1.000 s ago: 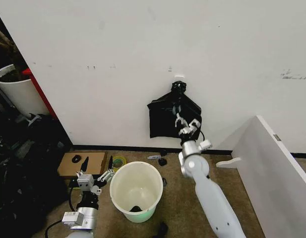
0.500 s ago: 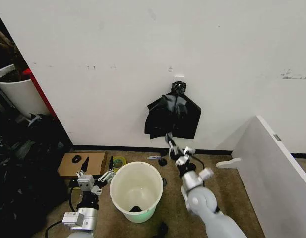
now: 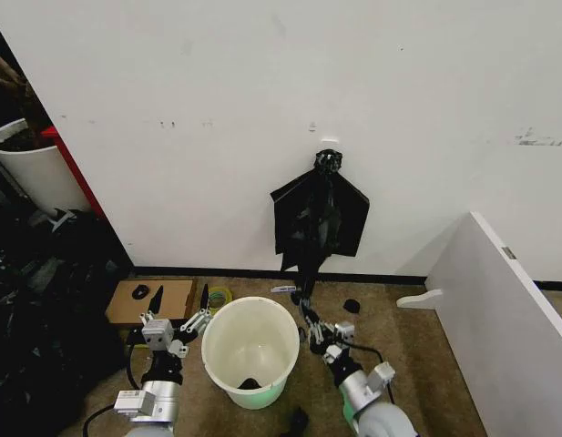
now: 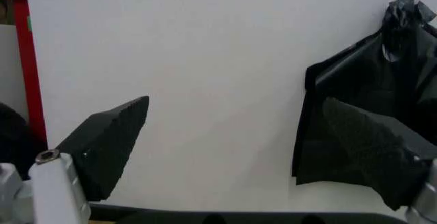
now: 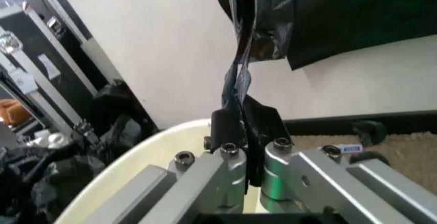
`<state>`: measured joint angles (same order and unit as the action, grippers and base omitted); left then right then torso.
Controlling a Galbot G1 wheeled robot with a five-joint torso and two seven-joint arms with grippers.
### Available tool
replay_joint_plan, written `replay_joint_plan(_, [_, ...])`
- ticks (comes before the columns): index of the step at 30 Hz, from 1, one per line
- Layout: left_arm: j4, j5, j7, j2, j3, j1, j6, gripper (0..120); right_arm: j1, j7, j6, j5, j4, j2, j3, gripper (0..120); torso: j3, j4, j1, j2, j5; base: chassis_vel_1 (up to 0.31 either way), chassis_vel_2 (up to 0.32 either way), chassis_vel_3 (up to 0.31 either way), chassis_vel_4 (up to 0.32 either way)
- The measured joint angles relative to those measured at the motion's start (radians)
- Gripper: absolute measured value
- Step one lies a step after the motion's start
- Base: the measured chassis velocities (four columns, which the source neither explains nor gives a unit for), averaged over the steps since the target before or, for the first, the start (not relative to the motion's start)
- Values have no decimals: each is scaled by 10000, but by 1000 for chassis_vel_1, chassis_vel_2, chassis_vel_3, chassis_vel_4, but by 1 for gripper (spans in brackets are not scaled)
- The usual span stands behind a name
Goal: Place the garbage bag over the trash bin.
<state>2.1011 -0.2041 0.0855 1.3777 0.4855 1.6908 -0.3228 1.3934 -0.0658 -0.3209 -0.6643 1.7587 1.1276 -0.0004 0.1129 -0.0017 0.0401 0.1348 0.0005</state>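
The white trash bin (image 3: 251, 350) stands on the carpet in the head view; its rim (image 5: 130, 157) also lies just beyond my right fingers. My right gripper (image 3: 312, 320) is beside the bin's right side, shut on a thin black strand of the garbage bag (image 3: 304, 276). That stretched strand (image 5: 239, 75) runs up from my right gripper (image 5: 246, 127) into the black knotted bag (image 3: 321, 214) hanging on the wall hook. My left gripper (image 3: 176, 328) waits open at the bin's left, its fingers (image 4: 109, 142) spread wide and pointing at the wall.
A big white cylinder with a red part (image 3: 25, 168) and dark clutter fill the left. A brown board (image 3: 153, 300) and a tape roll (image 3: 219, 296) lie behind the bin. A white panel (image 3: 508, 309) slants at the right. Small black objects (image 3: 351, 305) dot the carpet.
My right gripper came down from the hanging black bag to beside the bin, drawing a black plastic strand with it. The left arm stayed put.
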Motion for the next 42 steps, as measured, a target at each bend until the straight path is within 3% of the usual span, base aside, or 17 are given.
replay_joint_plan(12, [-123,44,-18,23,-42,-164,5,100,98,-33,-677,1589,-367,-23,52,0,1,-1,0,0,-1,0,0,0,0])
replay_joint_plan(17, [-214,12,-20,-2,-32,-227,22,100,-270,-267,-1781,2999,-462,325,659,17,1,2,0,0,-1,0,0,0,0])
replay_joint_plan(20, [-245,-13,-20,-26,-14,-275,59,100,-366,-412,-2539,4890,-207,385,1289,30,1,2,0,0,-2,0,0,0,0])
replay_joint_plan(24, [-272,-32,-19,-41,-9,-336,88,100,-127,102,-2713,6476,137,293,1668,43,1,1,0,0,-1,0,0,0,0])
replay_joint_plan(27, [-300,-41,-18,-43,-17,-376,99,100,251,1189,-2427,7338,333,176,1659,57,1,-1,0,0,-1,0,0,0,0])
replay_joint_plan(29, [-307,-41,-17,-45,-27,-381,100,100,402,1684,-2253,7705,397,162,1640,60,1,0,0,0,0,0,0,0,0])
replay_joint_plan(35, [-454,-77,-15,-117,-41,-504,106,100,1493,3968,-578,8655,1661,-98,1288,86,1,-1,0,0,-2,0,0,0,0])
replay_joint_plan(42, [-577,-185,-12,-187,-41,-606,108,100,2213,5139,456,8973,2813,-233,1155,100,0,2,0,0,-2,0,0,0,0])
